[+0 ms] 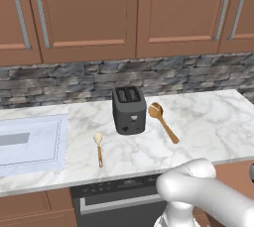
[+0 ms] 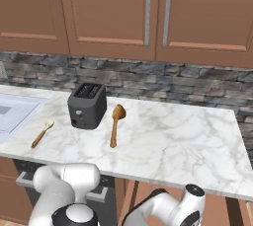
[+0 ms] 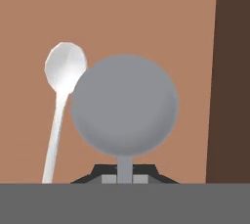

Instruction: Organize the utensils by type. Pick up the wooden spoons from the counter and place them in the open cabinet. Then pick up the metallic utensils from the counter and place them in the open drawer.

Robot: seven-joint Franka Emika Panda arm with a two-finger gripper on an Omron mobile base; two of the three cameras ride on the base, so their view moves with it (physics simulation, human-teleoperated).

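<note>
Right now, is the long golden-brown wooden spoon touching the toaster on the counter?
Apart. In the right base view, white counter shows between the toaster and the golden-brown wooden spoon; the left base view shows the same gap.

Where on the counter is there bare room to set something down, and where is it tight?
The widest free patch of the counter runs from the golden-brown wooden spoon to its right end. A narrower strip lies along the front edge. It is crowded around the toaster, with the shorter spoon between it and the sink.

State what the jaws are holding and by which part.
A grey metal ladle-like utensil, gripped by its handle just below the round bowl. A silver spoon lies beyond it on a brown surface, not held.
</note>
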